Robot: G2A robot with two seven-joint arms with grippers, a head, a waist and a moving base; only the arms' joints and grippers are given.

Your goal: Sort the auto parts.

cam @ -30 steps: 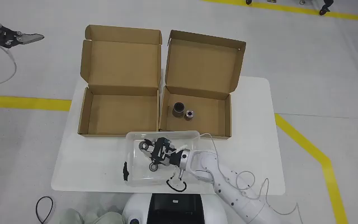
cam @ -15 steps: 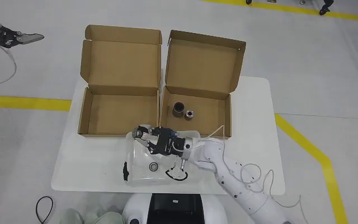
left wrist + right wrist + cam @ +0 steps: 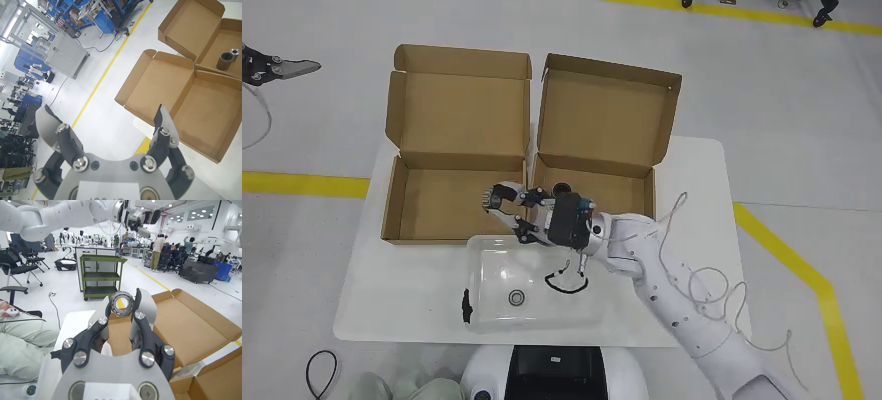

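Clamping bearing [image 3: 122, 313] in right hand [image 3: 123, 303], hovering over left box [image 3: 437, 205] near its right wall; box floor lying directly below.

Left cardboard box [image 3: 457, 205] and right cardboard box [image 3: 617, 205]: plain brown, no print. Surface [image 3: 692, 200]: white. Floor [image 3: 782, 100]: light grey with yellow stripes [image 3: 302, 184]. Plastic bin [image 3: 532, 238]: clear, with a black clip [image 3: 466, 306] on its left wall. Ring [image 3: 516, 297] in the bin: silver-grey. Sleeve [image 3: 561, 192] in the right box: dark brown-black. Small bushing [image 3: 583, 204] beside it: shiny silver. Roller bearing [image 3: 122, 313]: silver metal with ribbed rollers. Right gripper [image 3: 123, 300] and left gripper [image 3: 103, 111]: black jaws with white outer shells, silver screws and grey base plates. Cable [image 3: 567, 280]: black.
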